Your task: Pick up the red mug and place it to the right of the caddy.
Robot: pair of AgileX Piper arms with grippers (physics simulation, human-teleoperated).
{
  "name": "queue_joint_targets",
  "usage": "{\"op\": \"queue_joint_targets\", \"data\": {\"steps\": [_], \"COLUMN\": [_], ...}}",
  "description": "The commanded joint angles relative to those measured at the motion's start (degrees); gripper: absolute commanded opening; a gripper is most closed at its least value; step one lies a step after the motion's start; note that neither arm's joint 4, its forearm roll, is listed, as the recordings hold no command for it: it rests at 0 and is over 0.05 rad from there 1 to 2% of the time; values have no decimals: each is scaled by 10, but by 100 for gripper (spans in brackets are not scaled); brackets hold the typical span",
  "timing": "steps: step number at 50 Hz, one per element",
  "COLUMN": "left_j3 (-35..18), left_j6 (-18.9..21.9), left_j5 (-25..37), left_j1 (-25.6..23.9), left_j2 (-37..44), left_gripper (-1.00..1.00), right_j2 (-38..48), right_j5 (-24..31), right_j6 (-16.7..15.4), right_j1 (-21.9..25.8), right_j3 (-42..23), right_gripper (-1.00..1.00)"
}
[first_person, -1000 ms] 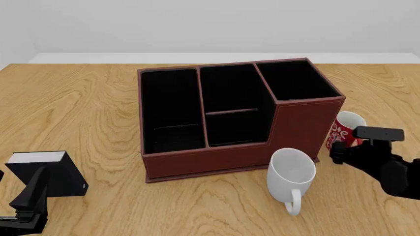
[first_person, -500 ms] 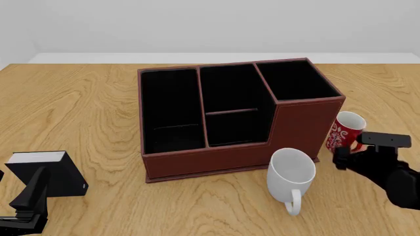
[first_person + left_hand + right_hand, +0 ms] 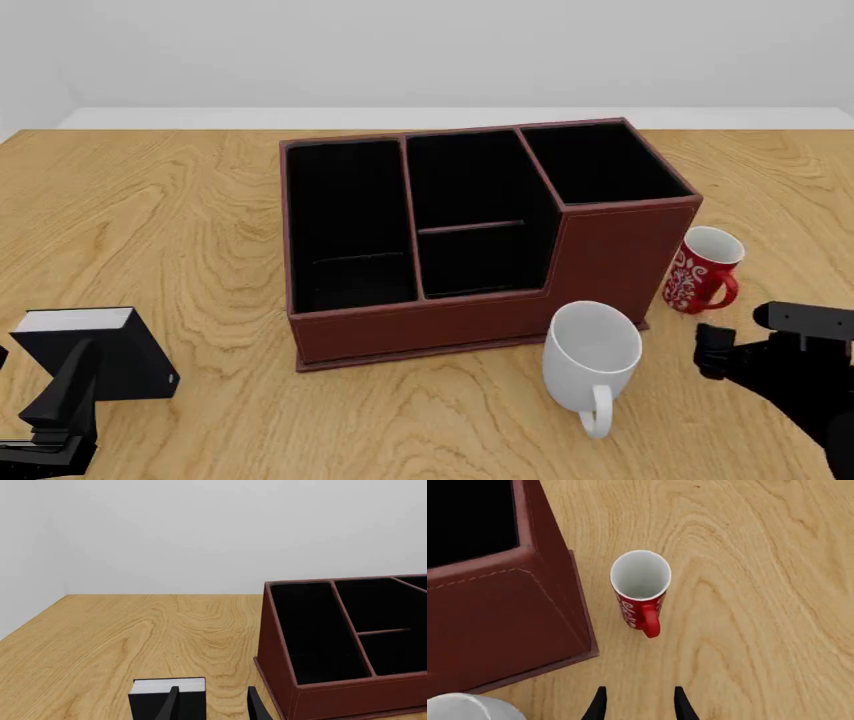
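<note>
Stood upright on the worktop [image 3: 174,200]: red mug [image 3: 702,270], just right of the caddy [image 3: 467,240] at its taller end, handle turned toward the right gripper [image 3: 637,705]. Lay ahead of those jaws, apart from them, not between them. Jaws parted and empty. Left gripper [image 3: 210,705] likewise parted, empty, just in front of a small black box [image 3: 100,350]. White mug [image 3: 594,355] near the caddy's front corner.
</note>
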Motion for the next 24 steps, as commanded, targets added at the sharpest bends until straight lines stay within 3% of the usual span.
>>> {"op": "queue_joint_targets", "data": {"steps": [1,8,11,13,24], "left_j3": [0,0,0,0,0], "left_j6": [0,0,0,0,0], "left_j5": [0,0,0,0,0], "left_j1": [0,0,0,0,0], "left_j2": [0,0,0,0,0], "left_gripper": [100,100,100,100,100], "right_j2": [-121,-226,-216,-222,-387], "right_j5": [55,125,101,101,245], "right_j6": [12,19,7,18,33], "right_j1": [1,6,-1,-1,10], "right_j3": [49,72,88,96,104], "right_gripper": [100,100,100,100,100]}}
